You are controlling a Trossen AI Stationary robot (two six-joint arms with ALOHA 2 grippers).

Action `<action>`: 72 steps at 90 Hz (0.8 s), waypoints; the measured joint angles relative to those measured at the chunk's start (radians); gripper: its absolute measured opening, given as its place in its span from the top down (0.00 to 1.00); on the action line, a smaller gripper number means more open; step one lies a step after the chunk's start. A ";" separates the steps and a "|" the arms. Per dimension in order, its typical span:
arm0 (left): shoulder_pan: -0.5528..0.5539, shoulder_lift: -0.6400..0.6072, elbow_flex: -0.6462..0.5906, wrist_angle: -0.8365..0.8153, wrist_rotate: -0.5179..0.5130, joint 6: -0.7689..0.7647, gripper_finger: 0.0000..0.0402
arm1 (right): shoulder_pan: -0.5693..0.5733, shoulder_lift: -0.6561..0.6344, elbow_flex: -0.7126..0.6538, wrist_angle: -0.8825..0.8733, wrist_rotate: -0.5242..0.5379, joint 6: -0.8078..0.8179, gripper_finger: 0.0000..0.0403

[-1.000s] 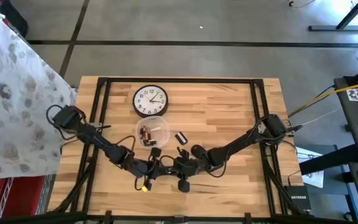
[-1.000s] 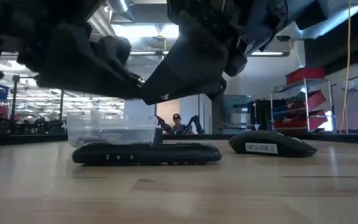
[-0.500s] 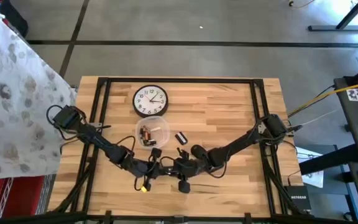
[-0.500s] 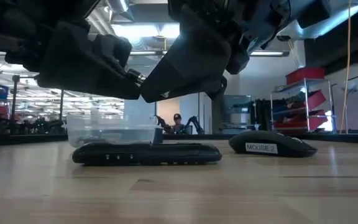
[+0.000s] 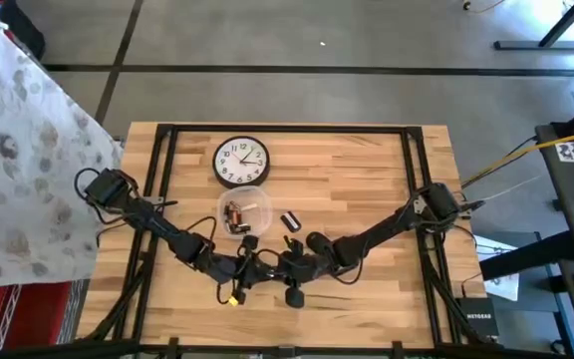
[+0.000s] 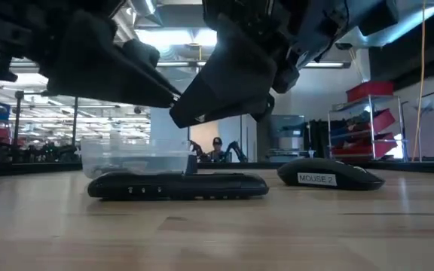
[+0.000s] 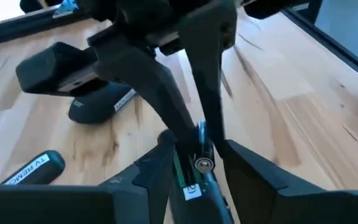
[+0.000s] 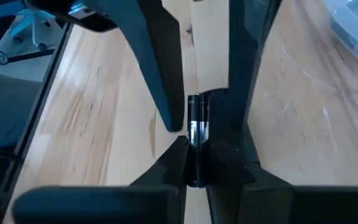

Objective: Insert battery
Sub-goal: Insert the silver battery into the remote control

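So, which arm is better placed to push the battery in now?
Right, probably. The right gripper is shut on the battery, above the device that lies on the table, so the left one looks better used as the holder.

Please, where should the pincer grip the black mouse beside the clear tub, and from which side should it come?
Probably grip the mouse across its two long flanks, coming down from above. It lies flat with a low domed back, so the flanks offer the best faces. The tub stands close beside it. Left pincer and right pincer are busy near the front edge.
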 joint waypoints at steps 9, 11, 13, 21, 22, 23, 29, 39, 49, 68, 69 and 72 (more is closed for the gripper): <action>0.005 0.000 0.000 -0.011 0.018 0.001 0.68 | 0.000 0.000 0.000 0.000 0.000 0.000 0.93; 0.006 0.000 0.000 -0.011 0.025 0.002 0.68 | 0.000 0.000 0.000 0.000 0.000 0.000 0.93; 0.006 0.000 0.000 -0.011 0.032 0.001 0.69 | 0.000 0.000 0.000 0.001 -0.001 0.000 0.93; 0.006 0.000 0.000 -0.011 0.046 -0.001 0.72 | 0.000 0.000 0.000 0.001 -0.005 0.000 0.93; 0.006 0.000 0.000 -0.011 0.046 -0.002 0.73 | 0.000 0.000 0.000 0.001 -0.005 0.000 0.93; 0.006 0.000 0.000 -0.011 0.047 -0.002 0.73 | 0.000 0.000 0.000 0.001 -0.006 0.000 0.93; 0.006 0.000 0.000 -0.011 0.047 -0.004 0.79 | 0.000 0.000 0.000 0.003 -0.006 0.000 0.93; 0.006 0.000 0.000 -0.011 0.049 -0.004 0.90 | 0.000 0.000 0.000 0.003 -0.007 0.000 0.93; 0.006 0.000 0.000 -0.010 0.049 -0.004 0.97 | 0.001 0.000 0.000 0.002 -0.008 0.000 0.93; 0.006 0.001 0.000 -0.014 0.038 -0.014 0.97 | 0.001 0.000 0.000 -0.004 0.013 0.020 0.93; 0.006 0.001 0.000 -0.015 0.038 -0.015 0.97 | 0.001 0.000 0.000 -0.005 0.015 0.020 0.92; 0.006 0.001 0.000 -0.017 0.038 -0.016 0.97 | -0.001 0.000 0.000 -0.007 0.018 0.022 0.91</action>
